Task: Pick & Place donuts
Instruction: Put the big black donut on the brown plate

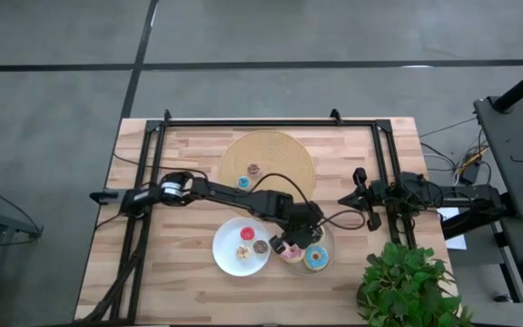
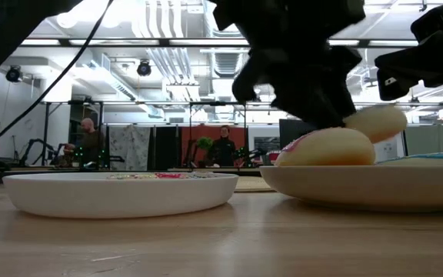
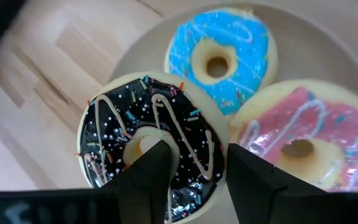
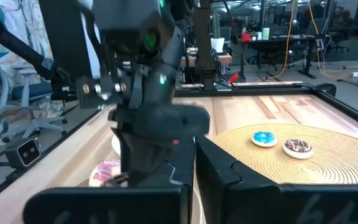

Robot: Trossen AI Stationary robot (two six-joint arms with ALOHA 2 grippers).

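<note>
While the left pincer [image 1: 291, 243] hangs over the right-hand plate [image 1: 327, 238], its fingers [image 3: 151, 174] straddle one side of the dark chocolate donut [image 3: 148, 140], one through the hole, one outside the rim, so it appears clamped on that ring. The light blue donut [image 3: 219, 56] and pink donut [image 3: 306, 146] already lie on this plate, touching the chocolate one. To finish well, I judge it should lower until the donut rests flat, spread the fingers gently, then rise straight up so neighbours are not nudged. Two tiny donuts [image 1: 248, 176] wait on the round woven placemat; others sit on the white plate [image 1: 225, 259]. Pressed together and empty, the right pincer [image 1: 348, 200] waits at the surface's right side.
</note>
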